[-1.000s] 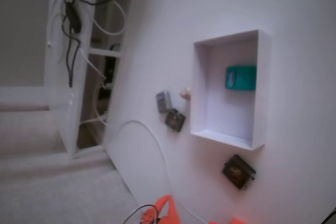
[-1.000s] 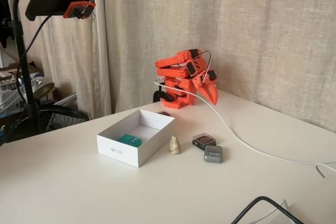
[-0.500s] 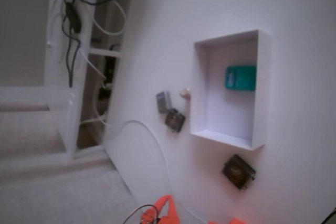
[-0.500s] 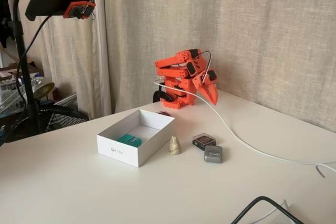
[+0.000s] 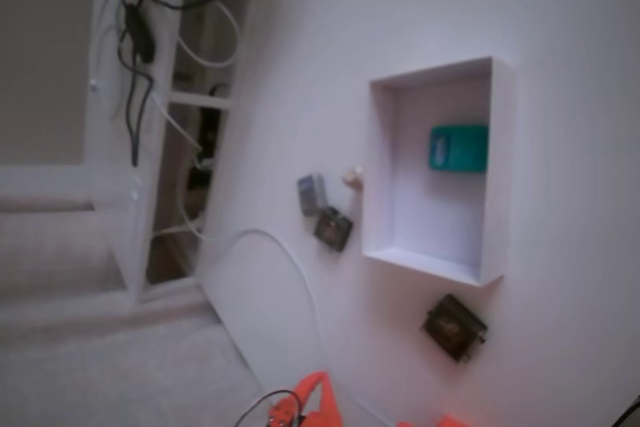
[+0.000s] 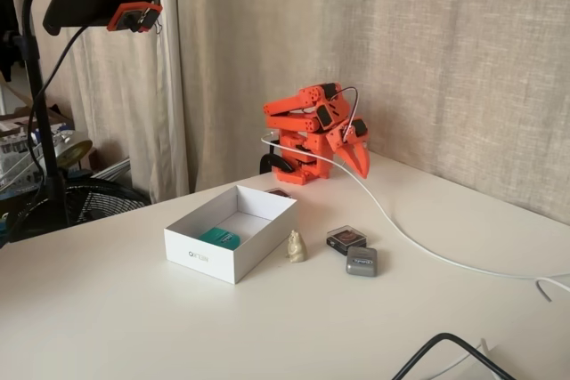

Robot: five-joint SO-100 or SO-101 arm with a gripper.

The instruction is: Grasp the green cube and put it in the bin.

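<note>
Well apart from the folded arm's pincer (image 6: 357, 157), pressed together and empty, the green cube (image 6: 219, 238) already lies inside the bin (image 6: 203, 256), so simply staying parked seems right.

Green cube (image 6: 219, 238) inside bin (image 6: 198, 256); gripper (image 6: 359, 159) well behind

One green cube (image 6: 219, 238), one white bin (image 6: 207, 257), two dark square tags (image 5: 455, 327) (image 5: 333, 229), one grey block (image 6: 362, 262), one small beige figurine (image 6: 296, 246).
</note>
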